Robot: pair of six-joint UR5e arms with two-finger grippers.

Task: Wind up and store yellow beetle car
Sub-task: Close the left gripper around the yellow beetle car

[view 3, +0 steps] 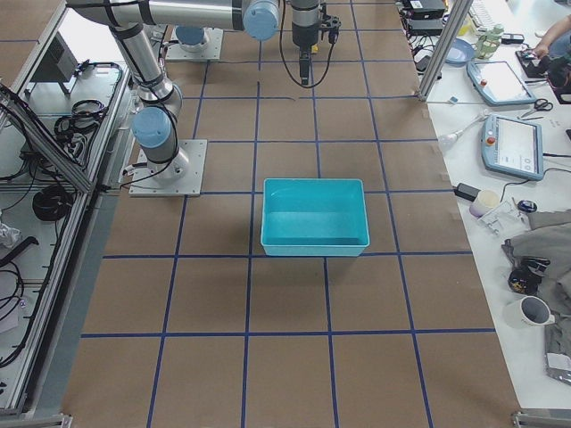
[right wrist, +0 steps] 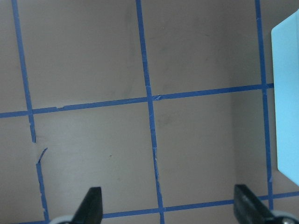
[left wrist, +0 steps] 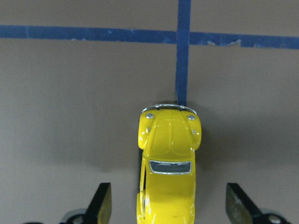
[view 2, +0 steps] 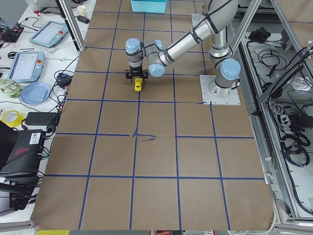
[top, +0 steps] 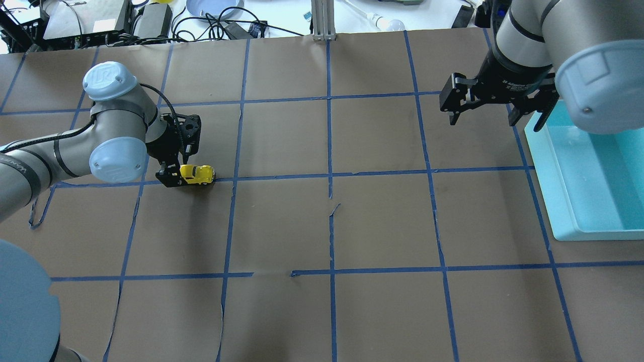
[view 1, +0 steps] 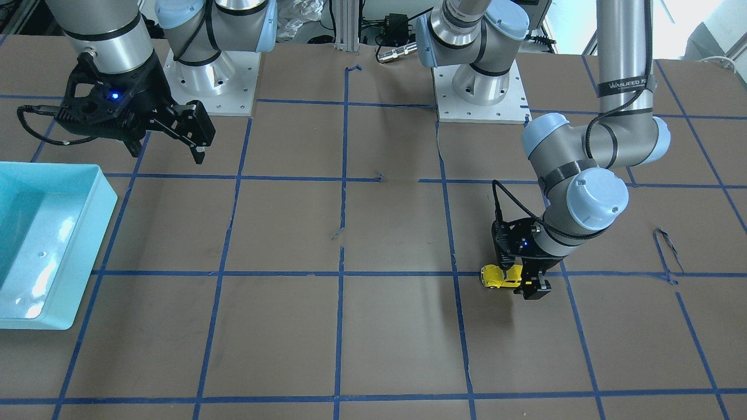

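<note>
The yellow beetle car (left wrist: pixel 170 158) stands on its wheels on the brown table, over a blue tape line. It also shows in the overhead view (top: pixel 198 173) and the front view (view 1: pixel 499 277). My left gripper (left wrist: pixel 170 207) is low at the table and open. Its fingers (left wrist: pixel 103 201) stand on either side of the car's rear, apart from its body. The car's front sticks out beyond the fingertips. My right gripper (top: pixel 495 118) is open and empty. It hangs above the table beside the bin, far from the car.
A light blue bin (top: pixel 543 173) stands at the table's right side, at the left in the front view (view 1: pixel 105 201) and at the right in the right wrist view (right wrist: pixel 287 93). Blue tape lines grid the brown paper, which has small tears (top: pixel 333 208) near the middle.
</note>
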